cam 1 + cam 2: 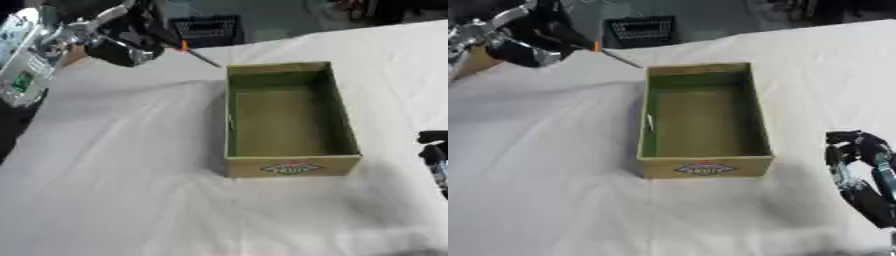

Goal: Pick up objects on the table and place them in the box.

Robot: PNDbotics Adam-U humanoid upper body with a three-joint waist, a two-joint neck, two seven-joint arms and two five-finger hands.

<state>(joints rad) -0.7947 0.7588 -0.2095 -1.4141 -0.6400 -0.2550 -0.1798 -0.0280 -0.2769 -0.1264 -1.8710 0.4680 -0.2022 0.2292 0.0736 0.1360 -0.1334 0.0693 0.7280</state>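
Note:
An olive cardboard box [337, 112] with a printed label on its front wall stands open in the middle of the white-covered table [114, 175]. I see nothing inside it but a small pale mark on the left inner wall. My left hand [129, 39] hovers over the table's far left corner, beyond the box. It is shut on a thin tool [194, 53] with an orange collar and a grey shaft that points at the box's far left corner. My right hand [857, 167] hovers at the right edge, beside the box, with relaxed fingers that hold nothing.
A black slatted basket [208, 29] sits on the floor past the table's far edge. My white left forearm with a green label [22, 67] shows off the table's left side. Creased cloth spreads to the left of the box and in front of it.

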